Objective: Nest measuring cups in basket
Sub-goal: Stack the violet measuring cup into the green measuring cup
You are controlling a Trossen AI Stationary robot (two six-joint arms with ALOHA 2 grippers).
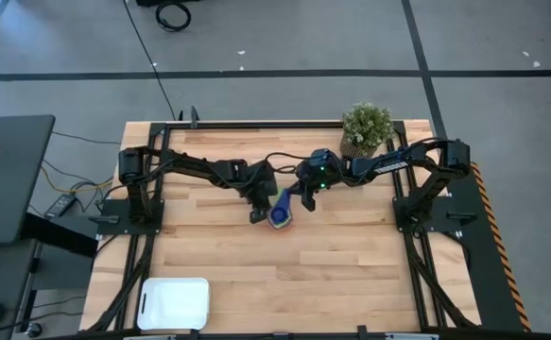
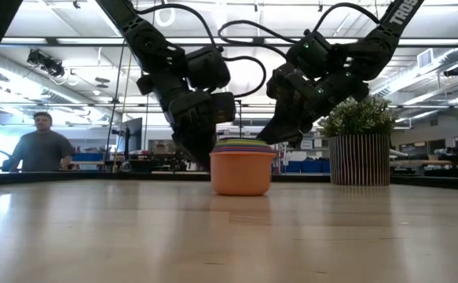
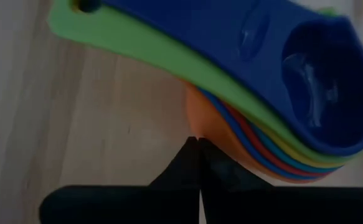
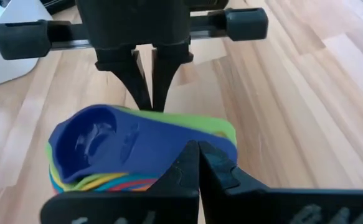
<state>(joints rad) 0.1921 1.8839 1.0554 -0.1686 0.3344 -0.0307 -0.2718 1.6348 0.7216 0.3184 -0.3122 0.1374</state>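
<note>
The measuring cups (image 1: 281,213) stand nested in one stack on the wooden table's middle. The orange cup (image 2: 242,171) is at the bottom and the dark navy cup (image 4: 100,140) on top, with the flat handles fanned out above each other. My left gripper (image 1: 255,216) is shut at the stack's left side. My right gripper (image 1: 306,201) is shut at its right side, by the handles. The white basket (image 1: 174,302) lies at the table's near left corner, far from both grippers. My left gripper has its shut fingertips (image 3: 193,146) against the orange cup's outer wall (image 3: 200,118), just under the stacked handles, coming slanting down from the table's left. The stack stands upright on the table. My right gripper's shut fingertips (image 4: 190,155) stand at the navy handle (image 4: 169,140), slanting down from the right; whether they touch it I cannot tell.
A plant in a ribbed round pot (image 1: 367,129) stands at the table's far right, behind the right arm. Bare wood lies between the stack and the basket. A person (image 2: 40,145) stands in the room beyond the table.
</note>
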